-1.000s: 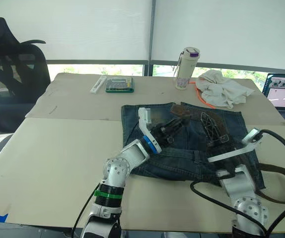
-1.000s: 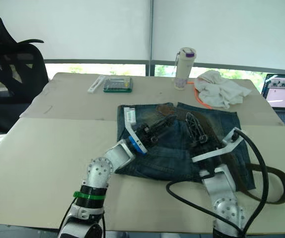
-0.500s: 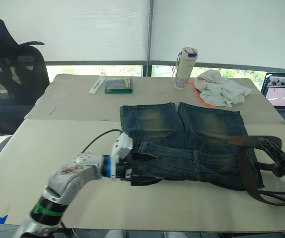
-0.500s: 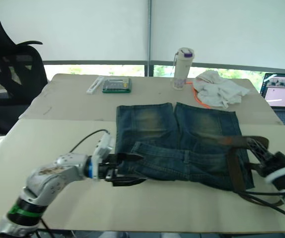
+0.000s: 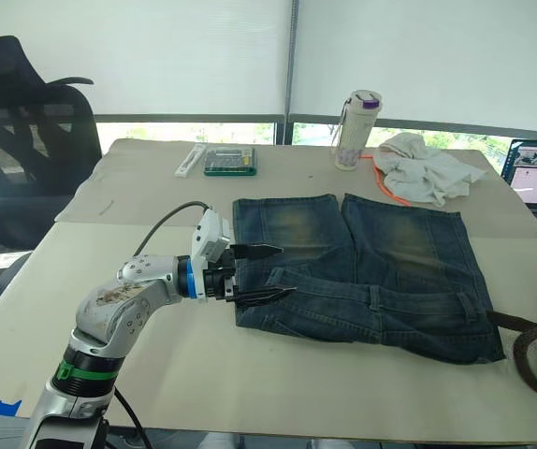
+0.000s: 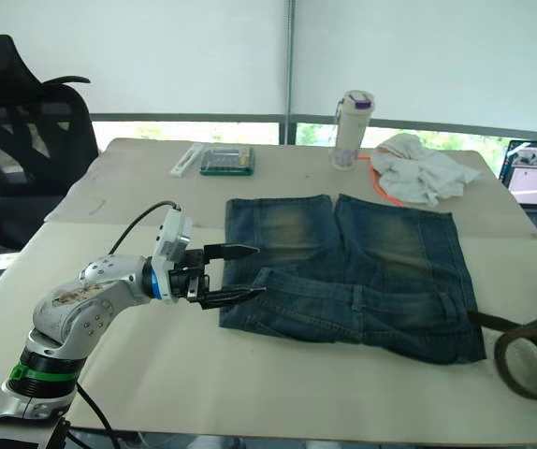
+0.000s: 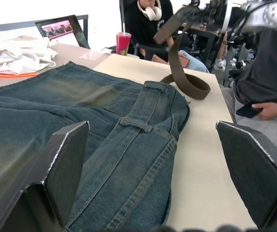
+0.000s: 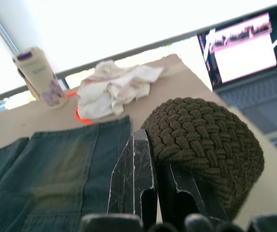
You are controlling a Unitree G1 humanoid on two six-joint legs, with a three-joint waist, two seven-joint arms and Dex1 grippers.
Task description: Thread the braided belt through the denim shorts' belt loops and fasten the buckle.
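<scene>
At centre-left of the head view, the left gripper [image 5: 267, 273] hovers with its fingers spread apart at the left end of the waistband. The denim shorts [image 5: 371, 271] lie flat across the middle of the table [image 5: 109, 309]. At the lower right edge, the braided belt [image 6: 529, 360] curls in a loop; the right gripper [image 8: 158, 181] has its fingers clamped on it.
</scene>
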